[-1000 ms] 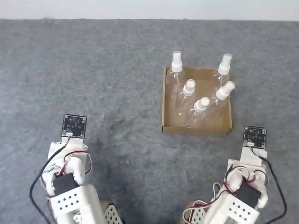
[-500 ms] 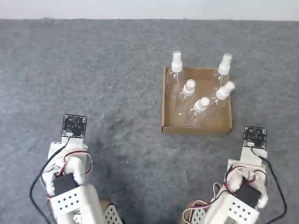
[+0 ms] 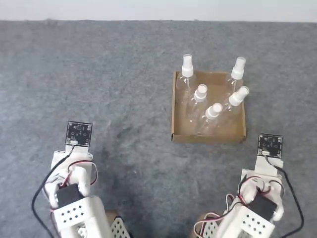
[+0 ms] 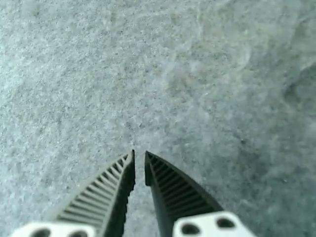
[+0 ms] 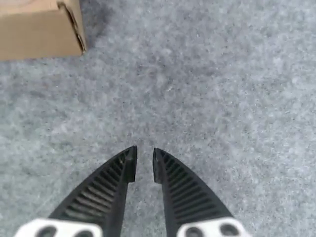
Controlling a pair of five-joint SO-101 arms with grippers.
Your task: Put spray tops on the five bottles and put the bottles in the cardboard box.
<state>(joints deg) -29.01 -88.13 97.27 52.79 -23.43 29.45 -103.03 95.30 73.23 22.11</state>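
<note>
The cardboard box (image 3: 208, 135) sits on the grey carpet right of centre, and several clear bottles stand in it, each with a white spray top (image 3: 187, 65). Both arms are drawn back at the near edge, the left arm (image 3: 74, 188) at lower left, the right arm (image 3: 260, 193) at lower right just in front of the box. My left gripper (image 4: 138, 159) is shut over bare carpet with nothing in it. My right gripper (image 5: 144, 157) is shut too, holding nothing, and a corner of the box (image 5: 44, 27) lies a short way ahead of it.
Grey carpet (image 3: 99, 74) covers the whole table, with open room to the left of the box and between the two arms. A pale wall strip (image 3: 158, 9) runs along the far edge.
</note>
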